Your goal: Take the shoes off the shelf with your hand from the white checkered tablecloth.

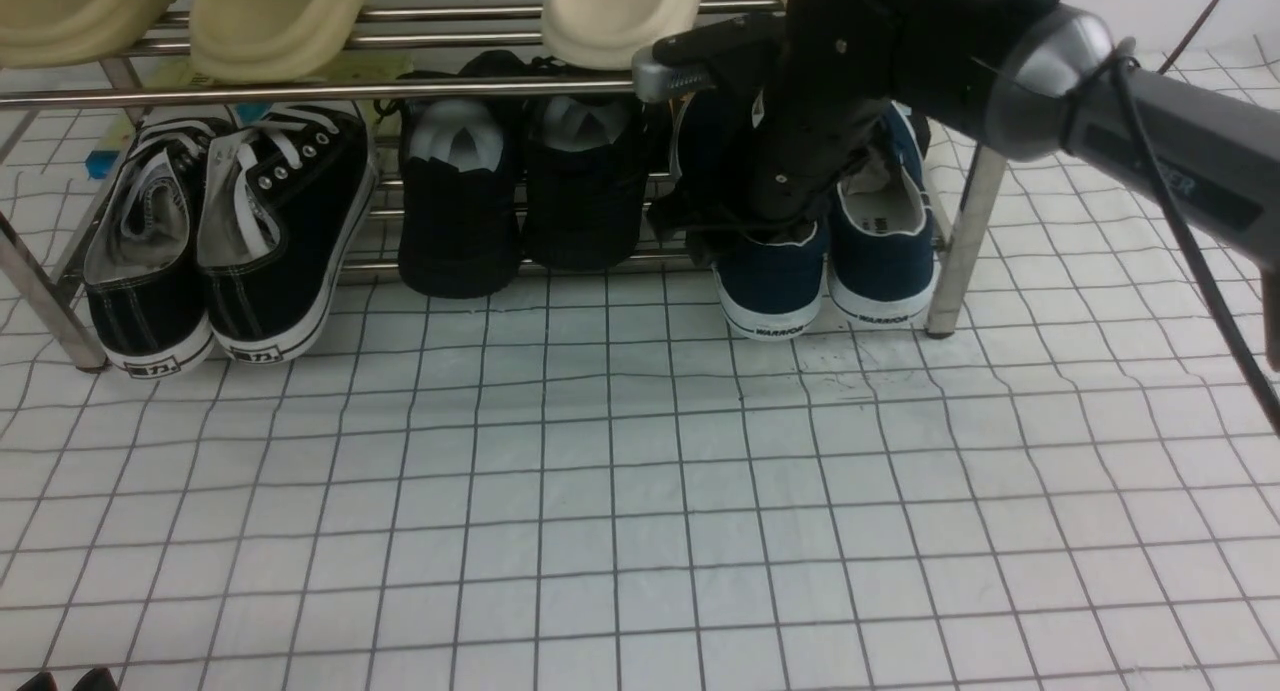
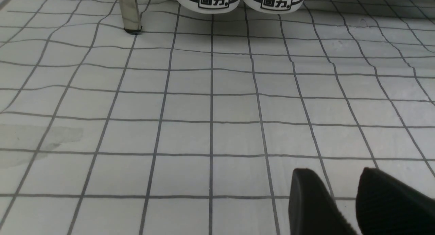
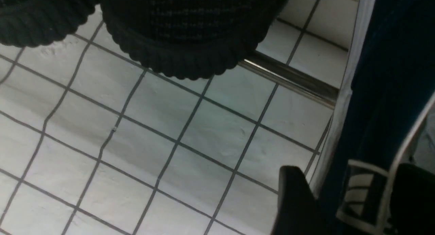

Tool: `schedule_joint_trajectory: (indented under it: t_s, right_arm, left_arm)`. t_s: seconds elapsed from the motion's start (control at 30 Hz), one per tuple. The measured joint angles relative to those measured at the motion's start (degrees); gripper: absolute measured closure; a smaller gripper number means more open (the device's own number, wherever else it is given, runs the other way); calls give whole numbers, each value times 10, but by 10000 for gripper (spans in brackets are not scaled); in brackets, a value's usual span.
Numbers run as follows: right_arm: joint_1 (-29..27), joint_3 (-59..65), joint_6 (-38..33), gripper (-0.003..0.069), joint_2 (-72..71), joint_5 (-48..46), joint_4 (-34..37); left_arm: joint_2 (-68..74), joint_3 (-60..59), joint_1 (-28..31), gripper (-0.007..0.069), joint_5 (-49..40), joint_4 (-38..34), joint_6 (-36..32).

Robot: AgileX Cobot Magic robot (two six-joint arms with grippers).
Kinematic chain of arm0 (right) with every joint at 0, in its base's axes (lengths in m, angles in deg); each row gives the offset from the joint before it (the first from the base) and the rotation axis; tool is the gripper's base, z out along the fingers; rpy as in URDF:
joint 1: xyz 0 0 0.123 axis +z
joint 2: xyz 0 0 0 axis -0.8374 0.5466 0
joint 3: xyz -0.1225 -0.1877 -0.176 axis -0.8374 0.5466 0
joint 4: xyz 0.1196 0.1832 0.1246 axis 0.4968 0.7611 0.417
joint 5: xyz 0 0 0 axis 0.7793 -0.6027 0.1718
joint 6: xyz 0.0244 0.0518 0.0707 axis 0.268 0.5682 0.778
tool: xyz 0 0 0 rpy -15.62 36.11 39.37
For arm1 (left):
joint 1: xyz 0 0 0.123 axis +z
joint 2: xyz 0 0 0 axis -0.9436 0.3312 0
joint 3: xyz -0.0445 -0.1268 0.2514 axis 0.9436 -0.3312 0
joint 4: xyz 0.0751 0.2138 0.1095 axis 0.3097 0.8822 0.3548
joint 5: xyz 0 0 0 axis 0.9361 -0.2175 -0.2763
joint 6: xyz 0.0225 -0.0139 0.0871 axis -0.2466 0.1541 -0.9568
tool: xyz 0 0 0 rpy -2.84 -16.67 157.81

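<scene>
White checked tablecloth covers the whole tabletop, slightly wrinkled. Steel shelf stands on it toward the far edge, legs on the cloth. Heels hanging over the cloth: black sneakers far left, black shoes far middle, navy shoes far right. Faint dark smudges just in front of the navy pair. Near half bare.

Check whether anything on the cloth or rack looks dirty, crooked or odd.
Two small things. A faint grey stain marks the tablecloth in the left wrist view, and dark scuff marks sit just ahead of the navy shoes. The cloth is also slightly wrinkled.
</scene>
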Motion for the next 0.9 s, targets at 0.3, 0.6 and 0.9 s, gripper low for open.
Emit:
schedule_joint_trajectory:
  t_s: [0.3, 0.6, 0.9]
  right_arm:
    - [1, -1, -2, 620, -1, -6, 3]
    - [34, -1, 15, 617, -62, -154, -13]
    - [118, 51, 89, 617, -142, -171, -74]
  left_arm:
    - [0, 0, 0, 384, 0, 0, 0]
    - [0, 0, 1, 384, 0, 0, 0]
    - [0, 0, 2, 384, 0, 0, 0]
